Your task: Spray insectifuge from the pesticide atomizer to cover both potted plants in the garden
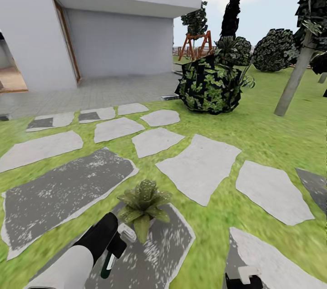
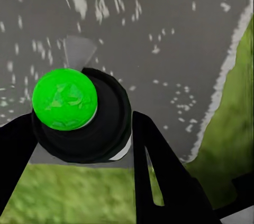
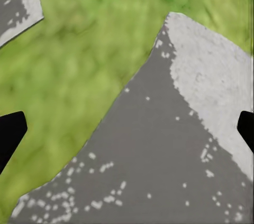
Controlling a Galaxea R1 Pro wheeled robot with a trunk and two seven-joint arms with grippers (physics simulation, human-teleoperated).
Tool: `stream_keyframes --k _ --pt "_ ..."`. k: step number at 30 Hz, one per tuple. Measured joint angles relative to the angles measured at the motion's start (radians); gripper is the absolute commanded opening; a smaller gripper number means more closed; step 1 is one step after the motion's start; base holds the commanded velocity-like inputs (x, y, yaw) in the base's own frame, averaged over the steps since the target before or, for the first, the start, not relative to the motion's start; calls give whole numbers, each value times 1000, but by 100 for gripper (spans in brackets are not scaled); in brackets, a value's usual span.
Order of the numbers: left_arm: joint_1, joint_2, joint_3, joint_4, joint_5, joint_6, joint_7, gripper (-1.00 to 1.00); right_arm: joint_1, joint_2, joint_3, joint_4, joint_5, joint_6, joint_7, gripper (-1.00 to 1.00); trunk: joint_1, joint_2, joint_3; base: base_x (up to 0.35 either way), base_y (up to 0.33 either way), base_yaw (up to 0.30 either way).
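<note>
Left fingers (image 2: 79,145) gripping pesticide atomizer (image 2: 79,115), potted plant (image 1: 143,203) beside

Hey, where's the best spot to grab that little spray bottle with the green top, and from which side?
Grip the spray bottle on its round dark body just under the green top, coming in from the sides, one finger per flank. The left claw holds it so, leaving the top free.

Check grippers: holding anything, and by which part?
Left gripper holds the atomizer by its dark body, below the green top. Right gripper is open, holding nothing.
</note>
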Motion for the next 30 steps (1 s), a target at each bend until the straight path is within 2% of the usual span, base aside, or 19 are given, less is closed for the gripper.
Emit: stream_keyframes --k 8,18,22,30 --pt "0 0 3 0 -1 1 0 -100 0 1 0 0 0 1 1 100 0 0 0 73 -83 17" --pt "0 0 3 9 0 1 0 -100 0 3 1 0 0 1 0 100 0 0 0 0 -7 258" --pt "0 2 1 8 -1 0 2 -100 0 3 1 0 0 1 0 100 0 0 0 -64 -197 152" --pt "0 2 1 2 0 0 3 -100 0 3 1 0 0 1 0 100 0 0 0 -51 -256 13"
